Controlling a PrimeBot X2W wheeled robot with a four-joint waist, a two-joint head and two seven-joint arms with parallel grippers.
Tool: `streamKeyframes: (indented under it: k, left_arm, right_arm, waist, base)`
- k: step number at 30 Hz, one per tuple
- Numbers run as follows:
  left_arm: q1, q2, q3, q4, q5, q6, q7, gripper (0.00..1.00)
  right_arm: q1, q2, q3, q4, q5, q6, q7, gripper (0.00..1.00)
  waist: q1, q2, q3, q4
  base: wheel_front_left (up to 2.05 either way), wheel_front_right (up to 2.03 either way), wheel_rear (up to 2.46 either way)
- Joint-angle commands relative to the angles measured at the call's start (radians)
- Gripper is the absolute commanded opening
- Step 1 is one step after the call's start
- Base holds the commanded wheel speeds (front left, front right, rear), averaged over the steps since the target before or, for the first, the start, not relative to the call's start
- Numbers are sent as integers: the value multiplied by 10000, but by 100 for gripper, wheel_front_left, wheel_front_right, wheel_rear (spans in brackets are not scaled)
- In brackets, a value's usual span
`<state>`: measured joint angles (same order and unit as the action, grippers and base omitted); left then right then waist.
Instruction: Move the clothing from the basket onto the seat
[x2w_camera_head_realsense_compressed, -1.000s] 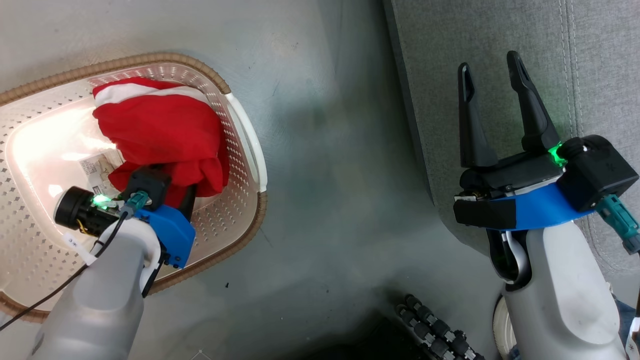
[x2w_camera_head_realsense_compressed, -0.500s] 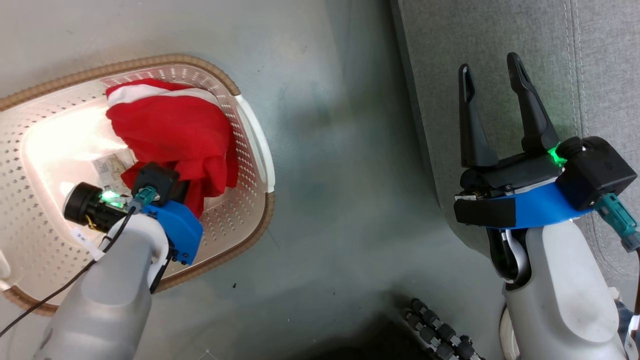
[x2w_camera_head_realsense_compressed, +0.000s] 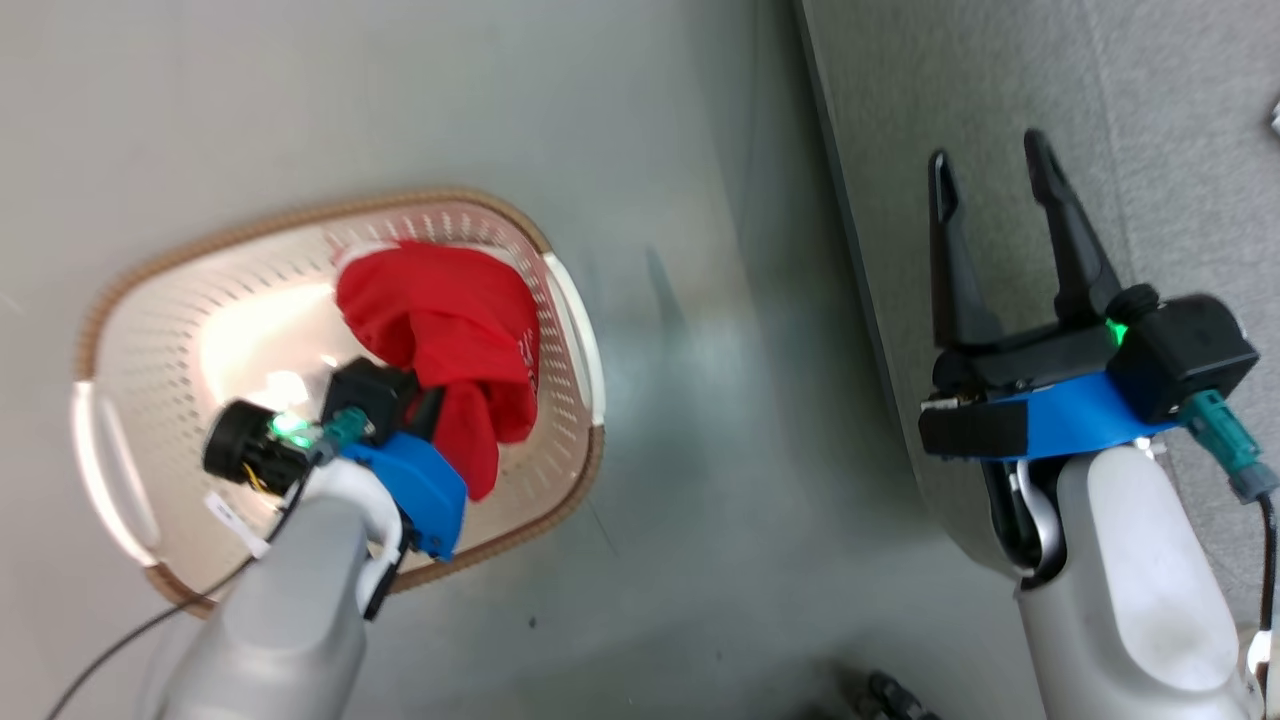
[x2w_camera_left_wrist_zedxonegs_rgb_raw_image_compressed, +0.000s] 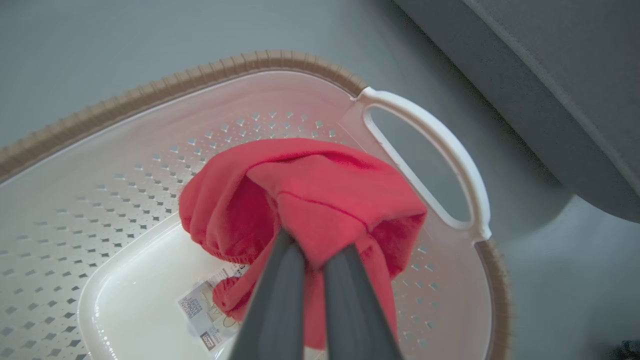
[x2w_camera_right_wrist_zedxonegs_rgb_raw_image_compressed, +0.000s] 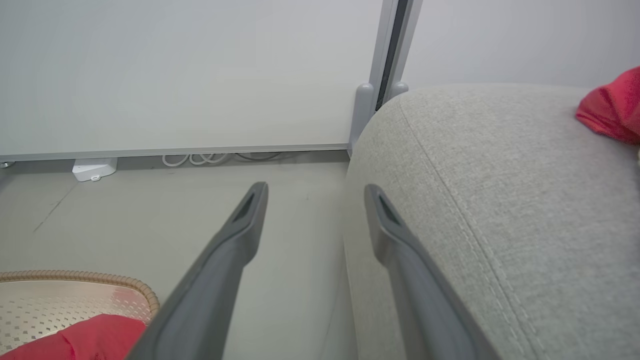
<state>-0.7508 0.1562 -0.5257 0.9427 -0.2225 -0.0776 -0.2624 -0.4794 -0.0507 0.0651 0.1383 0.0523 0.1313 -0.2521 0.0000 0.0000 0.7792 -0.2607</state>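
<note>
Clothing (x2w_camera_head_realsense_compressed: 440, 300) bunched in basket (x2w_camera_head_realsense_compressed: 160, 380) on smooth grey floor (x2w_camera_head_realsense_compressed: 700, 500) beside seat (x2w_camera_head_realsense_compressed: 1150, 150).

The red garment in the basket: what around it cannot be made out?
Tips of the left gripper: left wrist view, buried in the red garment.
Print on the basket label: left wrist view, too small, partly covered.
Rest of the second red garment on the seat: right wrist view, cut off.
</note>
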Motion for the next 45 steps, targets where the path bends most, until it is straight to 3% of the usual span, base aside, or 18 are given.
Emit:
streamKeyframes:
  k: [1, 12, 23, 33, 45]
  left_arm:
    - [350, -90, 83, -211, -73, 12, -36, 0]
    - [2287, -579, 124, -1493, -84, -309, -37, 0]
    - [2580, -806, -585, -2155, -339, -528, -37, 0]
    - [1486, -966, -1868, -2306, -1335, -528, -14, 0]
    - [345, -1047, -2760, -2274, -2850, -520, 168, 0]
  right_arm:
    - [278, 8, -63, 110, -97, -11, 59, 100]
    - [1617, 2, -627, 342, -480, -11, 824, 100]
    - [2840, 2, -658, 222, -348, -11, 1463, 100]
    - [3731, 2, -445, 261, -140, -11, 1821, 100]
    - [3984, 2, -9, 30, -85, -11, 2158, 100]
  waist:
    - [0, 0, -1114, 544]
    - [0, 0, -4483, 1622]
    - [0, 0, -6621, 2120]
    - [0, 0, -7723, 2445]
    - [0, 0, -8020, 2310]
  base:
    - [0, 0, 0]
    - [0, 0, 0]
    - [0, 0, 0]
    - [0, 0, 0]
    - [0, 0, 0]
